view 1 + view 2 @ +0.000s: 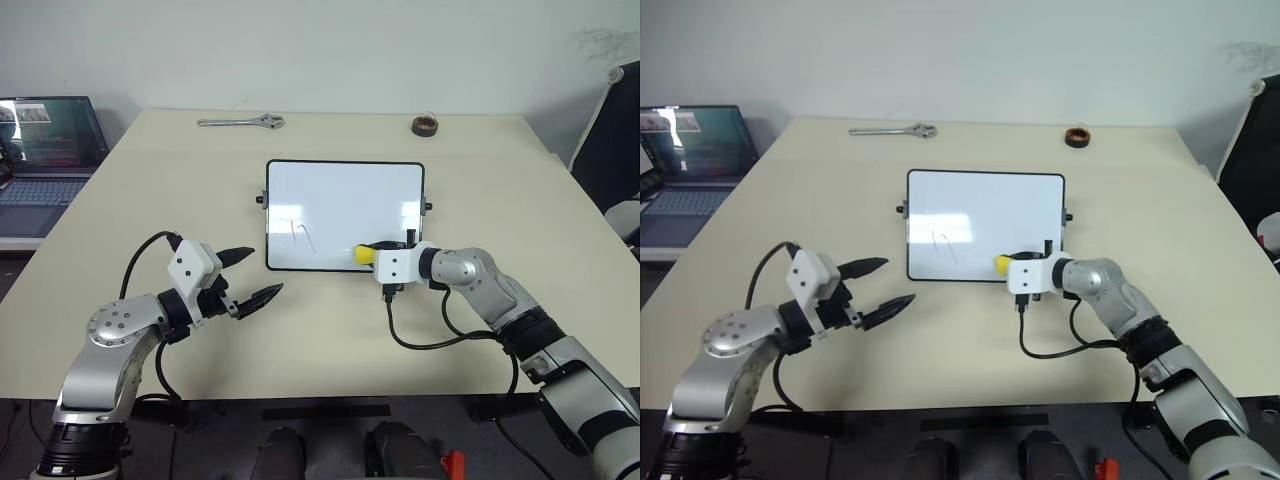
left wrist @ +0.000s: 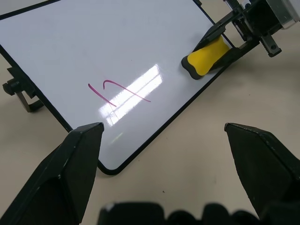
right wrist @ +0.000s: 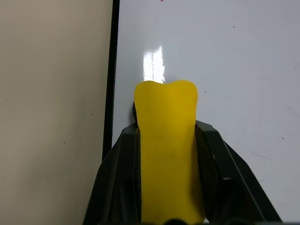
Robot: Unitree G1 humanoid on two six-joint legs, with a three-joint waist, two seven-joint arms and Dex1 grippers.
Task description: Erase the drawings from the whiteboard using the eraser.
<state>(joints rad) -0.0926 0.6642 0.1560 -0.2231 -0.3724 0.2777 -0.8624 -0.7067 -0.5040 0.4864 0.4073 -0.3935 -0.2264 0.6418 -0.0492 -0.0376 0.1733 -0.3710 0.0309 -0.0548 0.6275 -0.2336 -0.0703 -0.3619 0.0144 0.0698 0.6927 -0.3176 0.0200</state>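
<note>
One reddish-purple drawing (image 2: 117, 91) was all that showed on the whiteboard (image 1: 345, 190), a thin squiggle like an "n" sitting toward the board's near left part, well apart from the eraser. Any other marks were too faint to make out. The board stood propped at a tilt on the beige table (image 1: 150, 210) with its black frame square to the robot, which put the whole writing surface within reach of both arms.

The yellow eraser (image 1: 366, 255) sat at the near right corner of the board, just inside the frame, clamped between the two black fingers of the right gripper (image 1: 1012, 264). Its dark base faced the glossy surface (the wiping side, judging by the task), so the block looked ready to be dragged leftward toward the remaining squiggle. Whether it was actually pressed onto the board or hung just above it could not be told.

Off the board's near left corner hovered the left gripper (image 1: 255, 280), its fingers spread wide and holding nothing; it seemed parked there out of the eraser's way.

Farther off lay an adjustable wrench (image 1: 242, 122) and a dark tape roll (image 1: 426, 125) along the far edge, with a laptop (image 1: 45, 150) beside the table on the left.
</note>
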